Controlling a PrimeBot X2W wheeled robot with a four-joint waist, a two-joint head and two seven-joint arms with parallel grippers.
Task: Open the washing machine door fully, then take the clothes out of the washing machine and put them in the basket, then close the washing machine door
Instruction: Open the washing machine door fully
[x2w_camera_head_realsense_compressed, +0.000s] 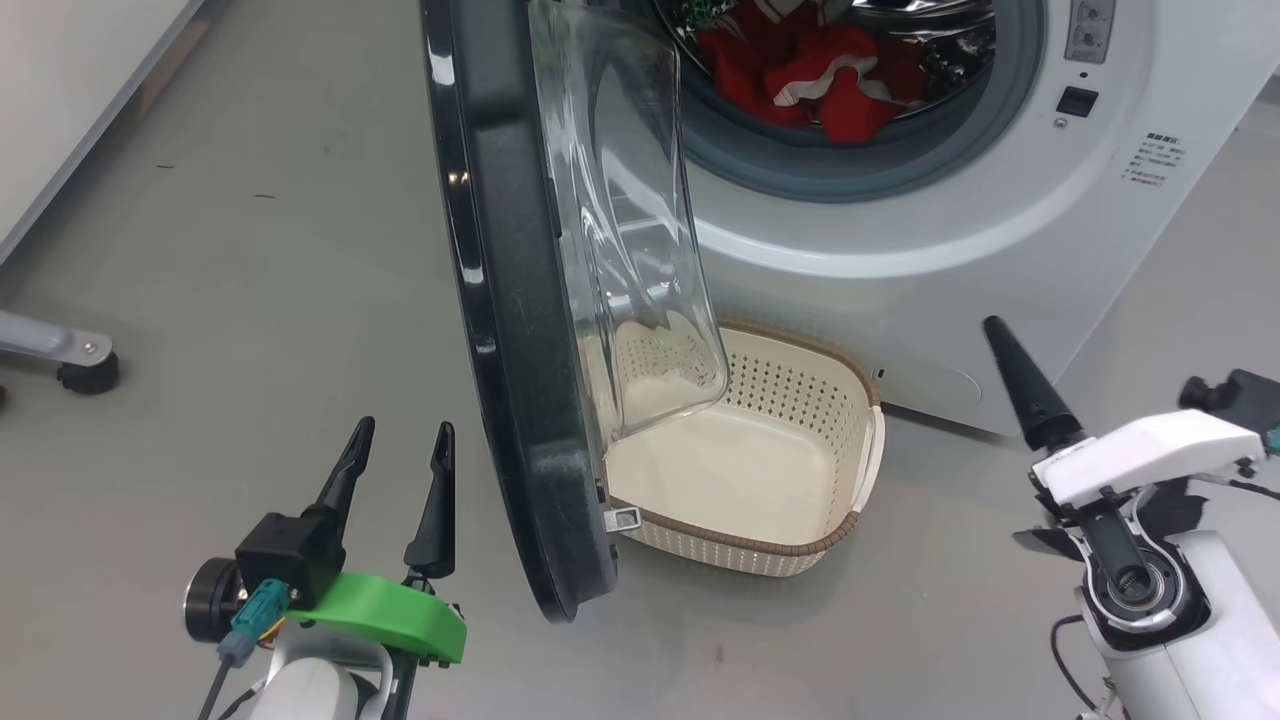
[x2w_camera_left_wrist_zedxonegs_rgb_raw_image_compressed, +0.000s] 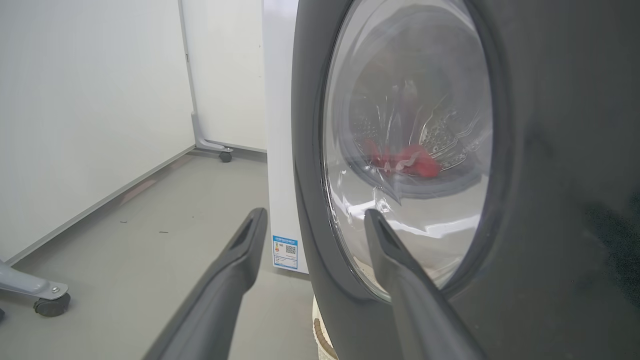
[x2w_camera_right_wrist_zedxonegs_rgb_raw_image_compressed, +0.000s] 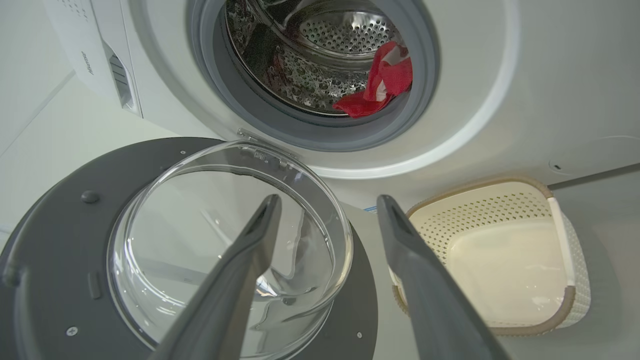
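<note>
Lighting is bright, even and diffuse, coming from above. The door (x2w_camera_head_realsense_compressed: 520, 330) carries small white highlights along its left edge, and its glass (x2w_camera_head_realsense_compressed: 640, 250) shows streaked reflections. Faint, soft-edged shadows lie on the floor (x2w_camera_head_realsense_compressed: 250, 300) at the door's foot and around the basket (x2w_camera_head_realsense_compressed: 790, 395) to its right. In the left wrist view the door face is soft and grainy. The 2 wrist views bend straight lines near their edges.

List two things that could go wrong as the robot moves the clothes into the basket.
1. The door hangs over part of the basket, so dropped clothes may hit its glass bowl and miss.
2. The door stands only partly open, so the right gripper reaching into the washing machine might knock it.
</note>
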